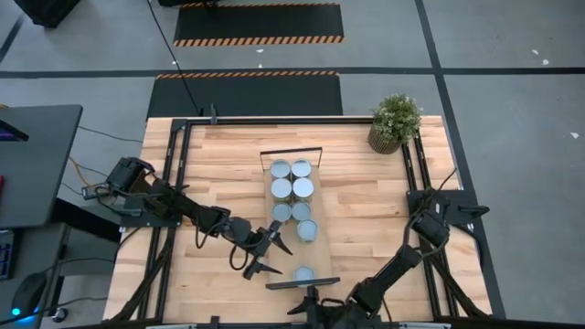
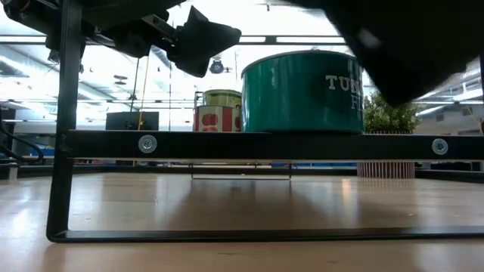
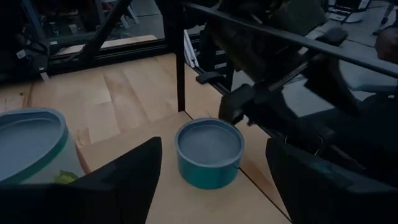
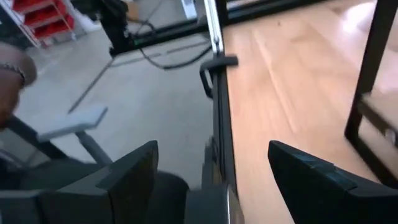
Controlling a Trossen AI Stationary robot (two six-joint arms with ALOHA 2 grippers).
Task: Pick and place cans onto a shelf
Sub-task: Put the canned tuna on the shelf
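Left gripper (image 1: 271,253) hangs over the table's (image 1: 375,228) near half, just left of the shelf (image 1: 294,245), fingers spread wide with nothing between them. In its wrist view we see the two dark fingers (image 3: 124,180) framing a lone teal can (image 3: 209,153) on the shelf's near end, not touching it. That same can (image 1: 303,274) sits apart from the others in the high view, close to the shelf's near frame bar (image 1: 303,283).

Right gripper (image 1: 315,307) is moving at the table's near edge, just below that frame bar; its wrist view shows its fingers (image 4: 134,171) apart and empty, pointed along the table's black edge rail (image 4: 221,124) toward the floor. At the far left edge of that view we note part of a person's hand (image 4: 9,74).

Farther along the shelf we count one can (image 1: 307,229) just right of the left gripper, then two (image 1: 291,211) side by side, then a block of four (image 1: 292,179) at the far end, all upright, tops silvery blue. The shelf's far frame bar (image 1: 292,151) closes off that end.

From the low view, the near frame bar (image 2: 265,143) crosses our sight line and the big green can (image 2: 301,92) blocks most of the row; a red and yellow can (image 2: 219,109) shows beside it.

Potted plant (image 1: 395,122) stands at the table's far right corner, well apart from the shelf.
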